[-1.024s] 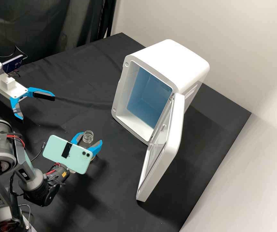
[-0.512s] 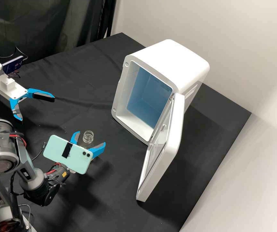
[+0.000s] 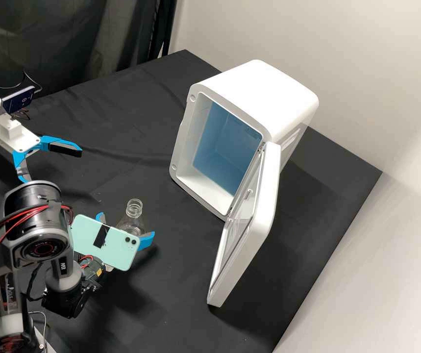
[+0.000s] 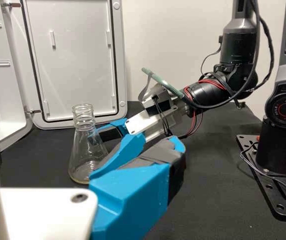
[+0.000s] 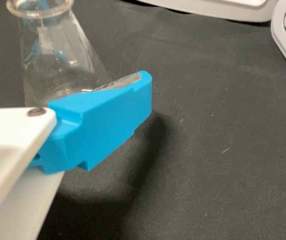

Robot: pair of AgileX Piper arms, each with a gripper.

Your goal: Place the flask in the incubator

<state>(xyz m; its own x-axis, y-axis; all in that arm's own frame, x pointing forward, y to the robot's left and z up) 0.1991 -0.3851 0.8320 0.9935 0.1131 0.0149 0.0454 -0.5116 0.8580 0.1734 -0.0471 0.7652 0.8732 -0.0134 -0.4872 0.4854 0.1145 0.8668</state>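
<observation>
Within the last 1 second the right arm [image 3: 38, 230] has been swung round and its jaws lowered from the neck of the flask [image 3: 133, 215] to its body. They are spread open on either side of it, and no grip can be confirmed. The flask is left upright on the bench [image 3: 122, 122], short of the open incubator [image 3: 269, 98]. The left jaws are held wide open and empty, well apart. A grasp is judged imminent.

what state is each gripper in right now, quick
Left gripper: open, holding nothing.
Right gripper: open, fingers either side of the clear glass conical flask, not clamped on it.
</observation>
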